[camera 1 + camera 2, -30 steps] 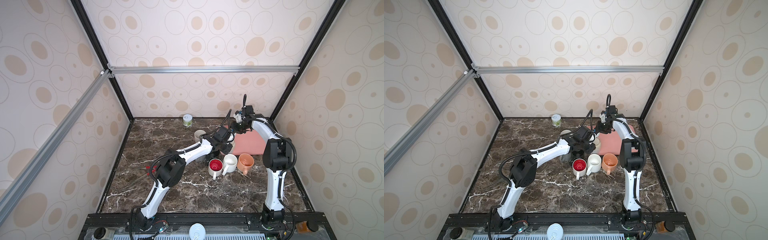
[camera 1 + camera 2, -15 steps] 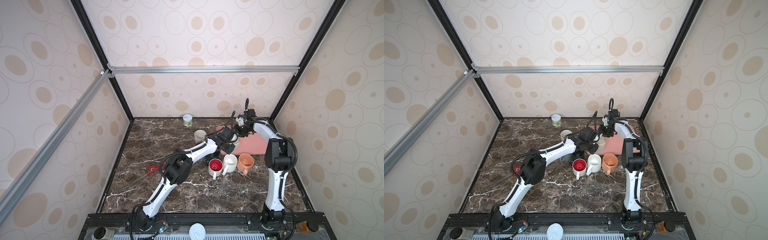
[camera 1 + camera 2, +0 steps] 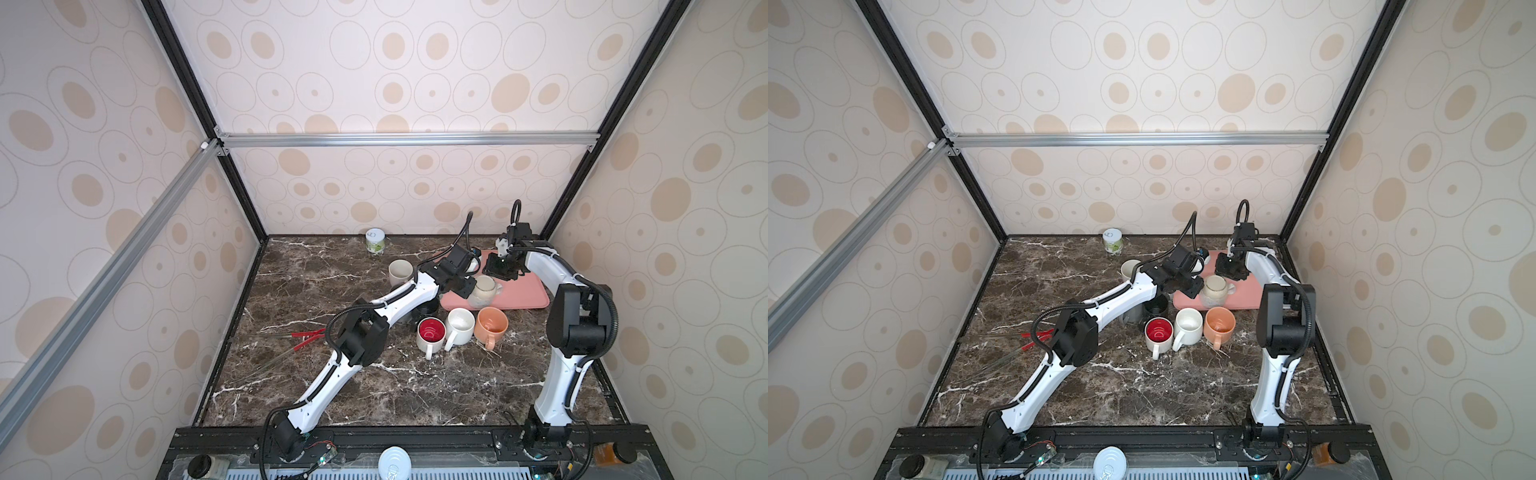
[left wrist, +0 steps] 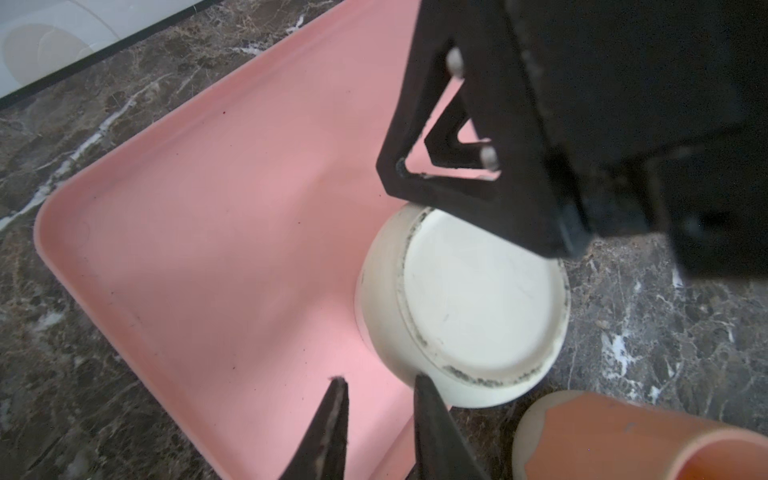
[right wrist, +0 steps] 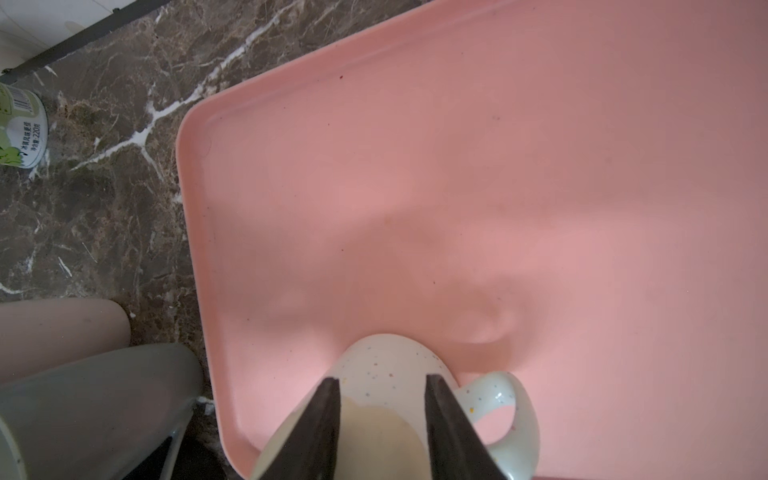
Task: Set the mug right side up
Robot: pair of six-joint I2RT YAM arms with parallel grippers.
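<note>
On the bench (image 3: 395,386), at the pink tray's (image 3: 528,295) near corner, the mug (image 3: 484,289) sat base-up, not yet turned. The left gripper hovered by its base and the right gripper beside its wall, both narrowly parted and empty, apparently lining up a grasp.

mug (image 3: 1215,291) on pink tray (image 3: 1246,302) | left gripper (image 3: 1194,290) beside | right gripper (image 3: 1224,276) near
</note>
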